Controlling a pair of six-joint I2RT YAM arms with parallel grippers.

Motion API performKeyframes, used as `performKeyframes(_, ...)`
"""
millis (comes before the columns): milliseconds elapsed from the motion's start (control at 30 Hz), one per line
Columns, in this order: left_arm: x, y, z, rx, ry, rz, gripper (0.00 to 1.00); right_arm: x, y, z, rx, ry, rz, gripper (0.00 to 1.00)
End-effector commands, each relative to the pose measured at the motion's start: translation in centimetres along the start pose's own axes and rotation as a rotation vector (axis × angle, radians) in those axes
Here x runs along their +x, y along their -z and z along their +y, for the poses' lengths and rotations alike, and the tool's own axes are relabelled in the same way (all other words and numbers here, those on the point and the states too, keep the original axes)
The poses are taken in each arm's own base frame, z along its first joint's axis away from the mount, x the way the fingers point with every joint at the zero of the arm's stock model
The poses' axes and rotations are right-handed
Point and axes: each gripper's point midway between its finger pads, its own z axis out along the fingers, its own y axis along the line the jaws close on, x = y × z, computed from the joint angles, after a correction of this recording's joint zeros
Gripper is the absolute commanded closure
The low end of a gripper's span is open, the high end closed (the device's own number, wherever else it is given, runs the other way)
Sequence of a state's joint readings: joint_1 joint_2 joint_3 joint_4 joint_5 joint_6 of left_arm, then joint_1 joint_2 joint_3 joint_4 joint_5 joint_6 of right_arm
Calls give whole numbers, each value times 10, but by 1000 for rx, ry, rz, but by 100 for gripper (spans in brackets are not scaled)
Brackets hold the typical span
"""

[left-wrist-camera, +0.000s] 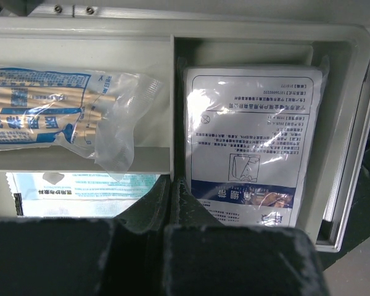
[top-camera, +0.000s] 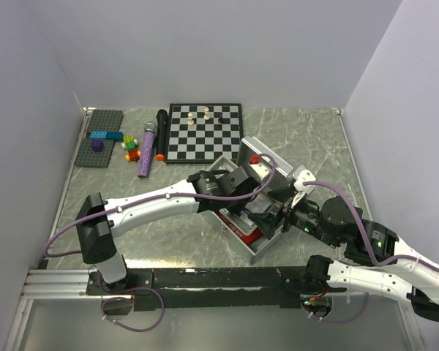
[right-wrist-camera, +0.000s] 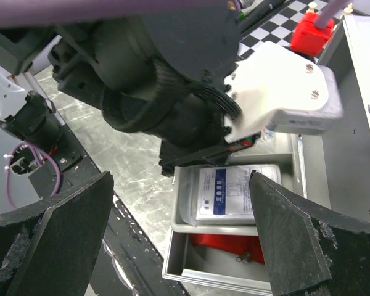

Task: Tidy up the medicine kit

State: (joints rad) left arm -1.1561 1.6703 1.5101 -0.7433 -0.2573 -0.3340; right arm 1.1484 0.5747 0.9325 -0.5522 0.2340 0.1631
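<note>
The grey medicine kit box [top-camera: 257, 248] stands open at centre right. Its inner tray [left-wrist-camera: 172, 92] holds a clear bag of swabs [left-wrist-camera: 61, 117] in the left compartment and a white printed packet [left-wrist-camera: 250, 135] in the right one. A teal-printed packet [left-wrist-camera: 80, 194] lies below the swabs. My left gripper [left-wrist-camera: 171, 185] is shut on the divider between compartments, holding the tray. My right gripper [right-wrist-camera: 179, 182] is open beside the box, above the white packet [right-wrist-camera: 234, 191] and a red pouch [right-wrist-camera: 228, 246] under the tray. The left gripper's body [right-wrist-camera: 172, 92] fills the view above.
A chessboard [top-camera: 205, 131] with a few pieces lies at the back. A purple microphone [top-camera: 146, 150], a black marker [top-camera: 161, 135] and a grey brick plate [top-camera: 101, 137] with loose bricks lie at the back left. The kit's lid [top-camera: 260, 157] stands open behind the box.
</note>
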Motion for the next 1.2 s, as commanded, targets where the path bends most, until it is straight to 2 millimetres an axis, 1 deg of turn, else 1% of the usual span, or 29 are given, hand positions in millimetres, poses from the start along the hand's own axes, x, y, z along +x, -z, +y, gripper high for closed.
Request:
performKeyframes(0, -28, 1, -20, 42, 4, -77, 99, 0, -1, 2, -11, 3, 1, 4)
performKeyframes(233, -18, -8, -36, 77, 15, -52, 99, 3, -3, 3, -16, 1, 5, 3)
performKeyframes(433, -12, -10, -47, 112, 8, -34, 99, 5, -3, 3, -18, -3, 4, 3)
performKeyframes(600, -2, -20, -50, 99, -9, 1, 99, 8, -5, 6, -27, -11, 11, 3)
performKeyframes(733, -1, -26, -50, 93, -7, 4, 99, 10, -6, 5, -27, -15, 14, 3)
performKeyframes(933, 6, -35, -44, 42, 1, 28, 99, 11, -6, 6, -28, -17, 16, 3)
performKeyframes(1067, 7, -34, -44, 42, 21, 27, 99, 12, -6, 6, -28, -20, 17, 3)
performKeyframes(1167, 3, -28, -52, 90, 43, 14, 99, 11, -6, 7, -33, -21, 14, 3)
